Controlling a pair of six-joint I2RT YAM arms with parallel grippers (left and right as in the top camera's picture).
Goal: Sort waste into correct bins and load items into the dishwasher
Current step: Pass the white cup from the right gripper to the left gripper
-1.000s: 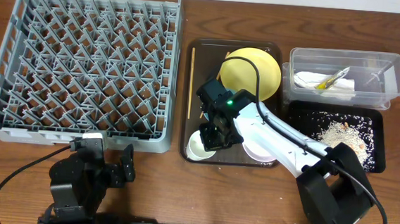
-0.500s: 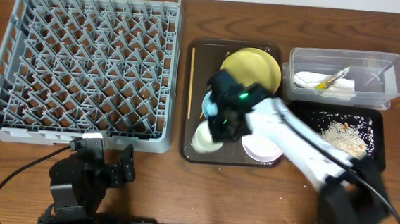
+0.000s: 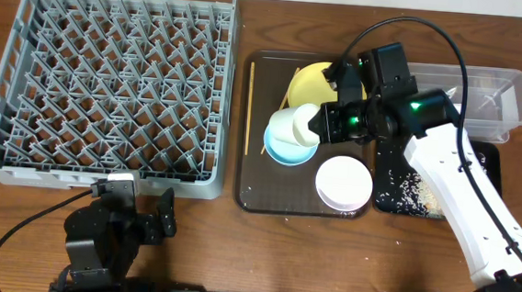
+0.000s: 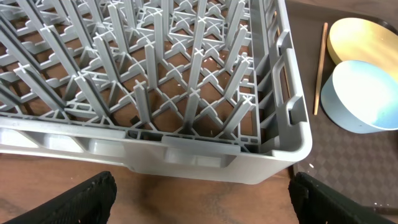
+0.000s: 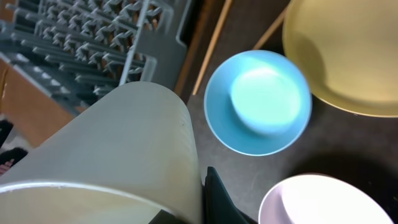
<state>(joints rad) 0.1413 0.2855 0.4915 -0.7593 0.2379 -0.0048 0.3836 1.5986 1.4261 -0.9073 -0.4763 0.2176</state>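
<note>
My right gripper [image 3: 323, 121] is shut on the small white cup [image 3: 294, 123] and holds it in the air above the light blue bowl [image 3: 289, 146]; the cup fills the near left of the right wrist view [image 5: 118, 146]. The blue bowl [image 5: 258, 102], the white bowl [image 3: 343, 183] and the yellow plate [image 3: 308, 85] lie on the dark brown tray [image 3: 259, 178]. A wooden chopstick [image 3: 249, 106] lies along the tray's left side. The grey dish rack [image 3: 108, 89] stands at the left. My left gripper [image 4: 199, 202] is open and empty in front of the rack [image 4: 155, 93].
The clear tub [image 3: 513, 95] at the back right is partly hidden by my right arm. The black tray [image 3: 396, 188] with white rice-like scraps lies in front of it. The yellow plate [image 5: 348, 50] and white bowl [image 5: 317, 202] also show in the right wrist view.
My right gripper has lifted the white cup off the brown tray's front left and swung up and to the right with it. The left arm has not moved.
</note>
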